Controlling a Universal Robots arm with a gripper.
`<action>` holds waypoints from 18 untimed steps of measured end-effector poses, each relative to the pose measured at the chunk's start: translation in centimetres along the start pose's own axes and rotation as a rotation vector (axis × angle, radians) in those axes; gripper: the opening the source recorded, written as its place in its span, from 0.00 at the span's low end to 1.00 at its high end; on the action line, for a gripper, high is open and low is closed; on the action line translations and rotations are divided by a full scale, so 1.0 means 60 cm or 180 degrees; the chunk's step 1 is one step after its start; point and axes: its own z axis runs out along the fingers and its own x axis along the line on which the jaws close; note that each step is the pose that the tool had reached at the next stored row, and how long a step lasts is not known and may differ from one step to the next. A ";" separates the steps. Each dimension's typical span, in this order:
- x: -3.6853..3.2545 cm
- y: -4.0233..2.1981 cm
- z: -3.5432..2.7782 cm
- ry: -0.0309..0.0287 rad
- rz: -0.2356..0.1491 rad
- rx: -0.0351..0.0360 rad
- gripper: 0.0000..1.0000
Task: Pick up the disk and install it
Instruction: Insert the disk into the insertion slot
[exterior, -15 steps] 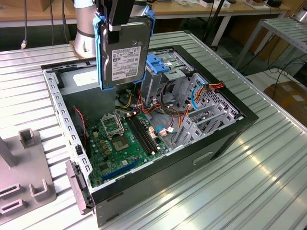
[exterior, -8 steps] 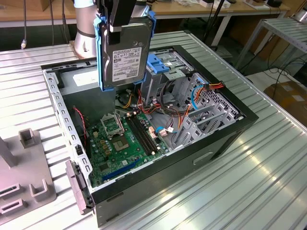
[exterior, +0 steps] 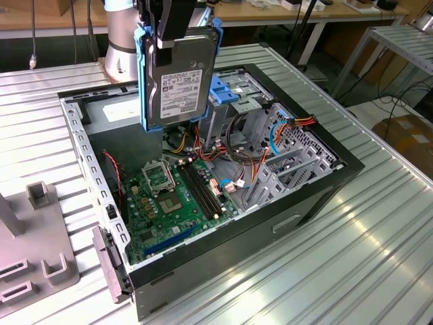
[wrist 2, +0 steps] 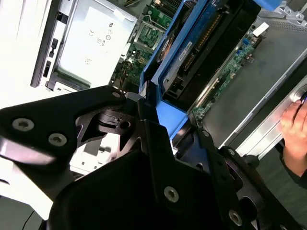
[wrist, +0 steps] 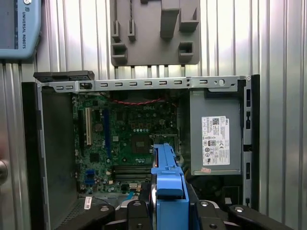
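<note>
The disk (exterior: 177,81), a grey metal hard drive in a bright blue carrier rail, hangs upright over the open computer case (exterior: 318,193), above its back half. My gripper (exterior: 176,30) is shut on the disk's top edge. In the second wrist view the black fingers (wrist 2: 144,143) clamp the blue rail of the disk (wrist 2: 192,52). In the first wrist view the disk (wrist: 168,184) shows end-on above the motherboard (wrist: 129,139). The grey drive cage (exterior: 233,108) with its blue latch (exterior: 225,89) stands just beside the disk, toward the exterior view's right.
Inside the case lie the green motherboard (exterior: 169,203), bundled cables (exterior: 237,166) and a power supply (wrist: 216,139). A grey fixture block (exterior: 34,250) sits on the ribbed table at the exterior view's left. A person's hand (wrist 2: 295,129) rests by the case rim.
</note>
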 end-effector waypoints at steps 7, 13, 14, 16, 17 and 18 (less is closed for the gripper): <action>0.008 -0.004 0.001 0.0000 0.0000 0.0000 0.37; 0.008 -0.005 0.001 0.0000 0.0000 0.0000 0.37; 0.009 -0.005 0.001 0.0000 0.0000 0.0000 0.37; 0.009 -0.005 0.001 0.0000 0.0000 0.0000 0.37; 0.009 -0.005 0.001 0.0000 0.0000 0.0000 0.37; 0.009 -0.005 0.001 0.0000 0.0000 0.0000 0.37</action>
